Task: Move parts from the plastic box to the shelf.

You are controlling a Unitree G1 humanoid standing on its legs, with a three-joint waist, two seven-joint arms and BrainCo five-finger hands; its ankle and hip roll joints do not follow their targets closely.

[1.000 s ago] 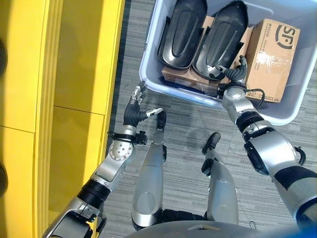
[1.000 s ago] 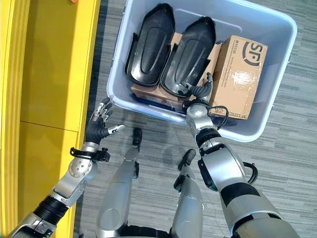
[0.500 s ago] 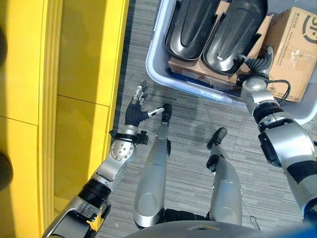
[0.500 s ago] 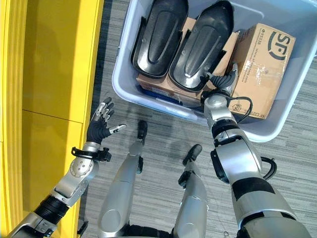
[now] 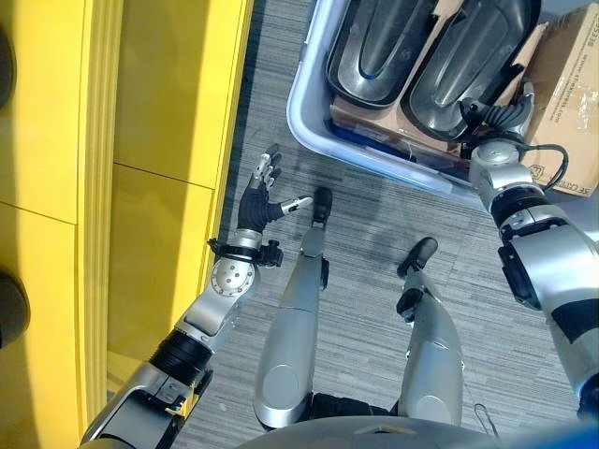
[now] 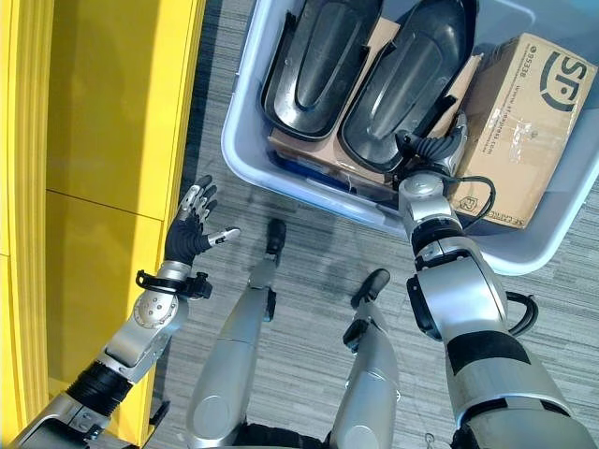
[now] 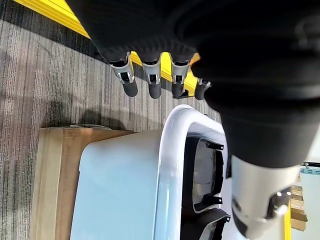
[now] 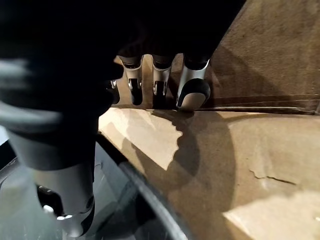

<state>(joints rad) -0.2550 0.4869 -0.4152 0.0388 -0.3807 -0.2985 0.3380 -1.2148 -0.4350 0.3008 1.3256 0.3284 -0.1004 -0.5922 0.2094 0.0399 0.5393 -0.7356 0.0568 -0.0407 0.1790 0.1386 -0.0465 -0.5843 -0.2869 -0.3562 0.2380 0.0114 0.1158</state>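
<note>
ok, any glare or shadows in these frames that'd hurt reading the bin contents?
Left eye view: bright sheen on the black parts in the plastic box. Right wrist view: the right hand throws a hard shadow on the cardboard. Left wrist view: the left hand and its dark cover look blurred up close.

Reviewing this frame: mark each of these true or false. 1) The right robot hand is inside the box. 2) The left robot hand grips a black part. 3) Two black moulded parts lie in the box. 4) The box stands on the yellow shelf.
1) True: the right robot hand reaches into the pale blue plastic box, beside the brown cardboard carton.
2) False: the left robot hand is open over the grey carpet, holding nothing.
3) True: two black moulded plastic parts lie side by side.
4) False: the box sits on the carpet beside the yellow shelf unit.
</note>
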